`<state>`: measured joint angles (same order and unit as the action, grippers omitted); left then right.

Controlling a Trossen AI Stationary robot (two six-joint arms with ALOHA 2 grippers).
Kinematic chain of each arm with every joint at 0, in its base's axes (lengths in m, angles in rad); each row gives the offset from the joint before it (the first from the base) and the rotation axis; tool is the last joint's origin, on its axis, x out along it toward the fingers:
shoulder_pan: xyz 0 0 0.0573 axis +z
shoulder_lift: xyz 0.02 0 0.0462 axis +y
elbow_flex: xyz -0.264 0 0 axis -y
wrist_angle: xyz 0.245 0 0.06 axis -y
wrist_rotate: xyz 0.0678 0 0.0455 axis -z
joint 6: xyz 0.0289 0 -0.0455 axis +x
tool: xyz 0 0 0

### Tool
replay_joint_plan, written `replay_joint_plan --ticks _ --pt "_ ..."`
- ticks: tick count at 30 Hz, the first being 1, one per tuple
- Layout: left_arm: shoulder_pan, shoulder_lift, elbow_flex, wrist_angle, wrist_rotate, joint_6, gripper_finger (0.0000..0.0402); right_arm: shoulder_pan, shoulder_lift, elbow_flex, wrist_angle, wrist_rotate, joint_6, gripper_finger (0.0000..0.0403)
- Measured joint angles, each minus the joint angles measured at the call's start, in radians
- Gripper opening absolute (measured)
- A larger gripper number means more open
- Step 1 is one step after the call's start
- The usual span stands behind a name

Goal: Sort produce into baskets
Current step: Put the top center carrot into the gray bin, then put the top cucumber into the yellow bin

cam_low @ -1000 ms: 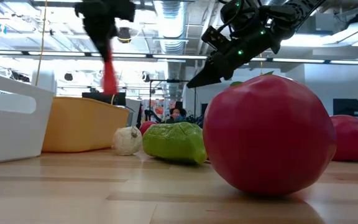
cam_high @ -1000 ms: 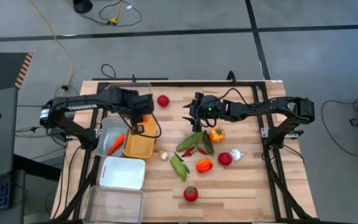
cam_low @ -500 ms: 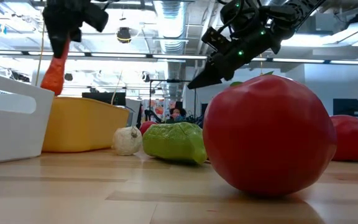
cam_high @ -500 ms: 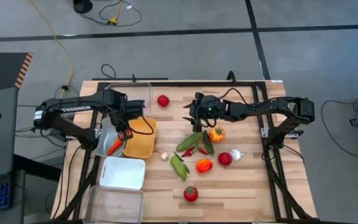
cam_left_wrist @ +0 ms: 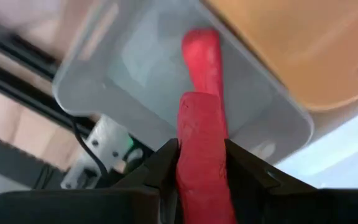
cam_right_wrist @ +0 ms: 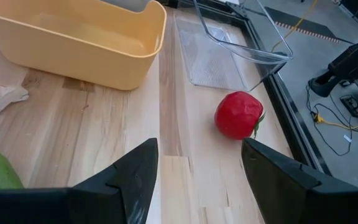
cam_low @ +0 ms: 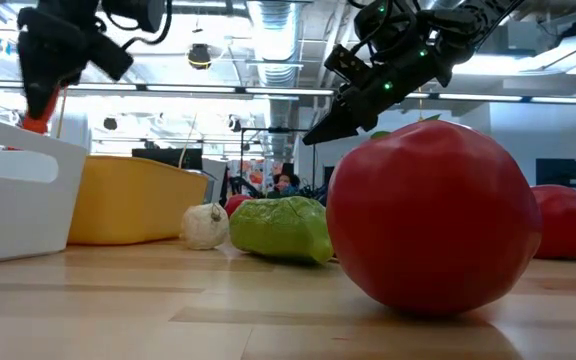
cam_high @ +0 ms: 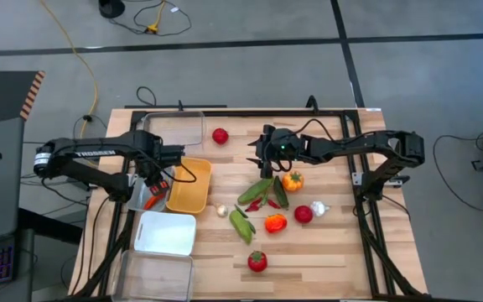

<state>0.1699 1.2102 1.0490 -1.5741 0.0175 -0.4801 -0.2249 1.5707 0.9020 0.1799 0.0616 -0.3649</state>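
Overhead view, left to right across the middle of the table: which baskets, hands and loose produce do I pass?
Left hand holding a carrot over the grey basket → yellow basket → garlic → right hand → pepper → second garlic.

The wooden slatted table top is lit evenly and brightly from above, and only short, soft shadows are cast. In the low view, glare is given off by long ceiling light strips, and the large glossy red tomato nearest the lens is rendered soft. The left wrist view is smeared throughout; the grey plastic tray is blurred.
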Motion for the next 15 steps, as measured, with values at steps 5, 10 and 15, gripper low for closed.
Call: replay_joint_plan --ticks 5,10,15 --pt "0.0 0.002 -0.063 0.004 0.018 -0.041 0.0131 0.0 0.0 0.0 0.0 0.0 -0.002 0.026" --pt "0.0 0.002 -0.102 0.003 0.015 -0.056 0.0167 0.0 0.0 0.0 0.0 0.0 -0.022 0.026" --pt "0.0 0.002 -0.104 0.003 -0.014 -0.063 0.0192 0.017 0.0 0.01 -0.049 -0.01 -0.063 0.026"
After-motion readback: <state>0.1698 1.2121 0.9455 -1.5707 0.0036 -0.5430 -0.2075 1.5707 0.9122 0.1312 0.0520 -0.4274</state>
